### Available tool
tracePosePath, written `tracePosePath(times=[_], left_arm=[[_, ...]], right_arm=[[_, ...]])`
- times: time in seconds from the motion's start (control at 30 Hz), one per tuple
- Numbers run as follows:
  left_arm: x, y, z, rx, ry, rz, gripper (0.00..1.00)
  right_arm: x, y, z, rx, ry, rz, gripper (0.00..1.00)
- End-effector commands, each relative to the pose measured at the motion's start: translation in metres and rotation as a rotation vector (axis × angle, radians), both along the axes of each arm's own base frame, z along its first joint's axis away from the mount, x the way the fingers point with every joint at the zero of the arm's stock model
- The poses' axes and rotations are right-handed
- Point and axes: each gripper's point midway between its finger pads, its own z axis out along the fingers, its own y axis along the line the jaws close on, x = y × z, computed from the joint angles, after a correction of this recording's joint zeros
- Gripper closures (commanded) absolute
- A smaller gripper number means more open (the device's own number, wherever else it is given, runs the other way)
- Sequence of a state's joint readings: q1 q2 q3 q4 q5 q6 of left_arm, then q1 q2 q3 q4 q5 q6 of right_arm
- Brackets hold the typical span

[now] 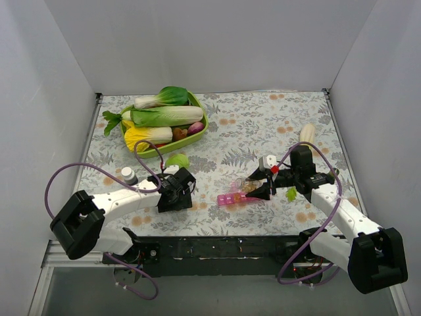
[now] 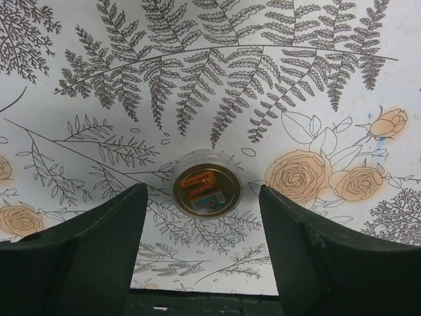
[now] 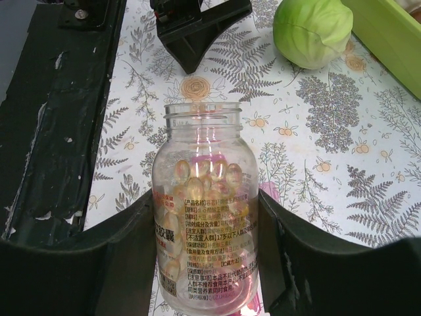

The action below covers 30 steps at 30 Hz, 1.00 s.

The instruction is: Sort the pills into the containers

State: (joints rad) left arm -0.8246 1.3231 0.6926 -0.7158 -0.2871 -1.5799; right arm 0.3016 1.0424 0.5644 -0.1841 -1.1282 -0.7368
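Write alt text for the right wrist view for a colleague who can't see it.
An uncapped clear bottle, partly filled with amber pills, sits gripped between the right arm's dark jaws, mouth pointing away over a floral tablecloth. A pink pill box peeks out behind it; a round green vegetable lies beyond.

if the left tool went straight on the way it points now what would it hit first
Most likely the small round cap lying on the tablecloth, centred in the gap of the open left tool. Nothing else shows in that line, though depth is hard to judge.
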Motion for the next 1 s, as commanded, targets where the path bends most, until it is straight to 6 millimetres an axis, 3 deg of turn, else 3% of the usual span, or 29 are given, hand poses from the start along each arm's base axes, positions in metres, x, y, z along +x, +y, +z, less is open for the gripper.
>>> tracePosePath(times=[0.0,0.27,0.43,0.57,0.67,0.7,0.87,0.93,0.97], left_arm=[[0.006,-0.003,-0.004,-0.027,-0.017,0.019,0.33],[0.009,-0.002,-0.007,-0.021,-0.012,0.013,0.48],[0.012,-0.012,0.008,-0.070,-0.035,-0.027,0.69],[0.008,-0.052,0.043,-0.295,-0.065,-0.180,0.77],[0.005,-0.089,0.089,-0.550,-0.161,-0.303,0.77],[-0.005,-0.102,0.109,-0.667,-0.160,-0.334,0.77],[-0.009,-0.147,0.169,-1.056,-0.210,-0.377,0.78],[-0.013,-0.157,0.170,-1.130,-0.156,-0.361,0.78],[-0.010,-0.162,0.180,-1.174,-0.181,-0.374,0.78]], right_arm=[[0.001,0.002,0.015,0.031,-0.038,0.020,0.99],[0.001,0.001,0.014,0.033,-0.036,0.021,0.99],[0.000,0.000,0.012,0.030,-0.033,0.022,0.99],[0.000,0.000,0.010,0.020,-0.048,0.026,0.99],[0.001,-0.002,0.009,0.002,-0.047,0.019,0.99],[0.002,-0.003,0.010,-0.009,-0.062,0.015,0.99],[0.003,-0.001,0.011,-0.103,-0.092,0.015,0.99],[0.000,-0.003,0.007,-0.149,-0.095,0.011,0.99],[-0.003,-0.001,0.009,-0.155,-0.102,0.019,0.99]])
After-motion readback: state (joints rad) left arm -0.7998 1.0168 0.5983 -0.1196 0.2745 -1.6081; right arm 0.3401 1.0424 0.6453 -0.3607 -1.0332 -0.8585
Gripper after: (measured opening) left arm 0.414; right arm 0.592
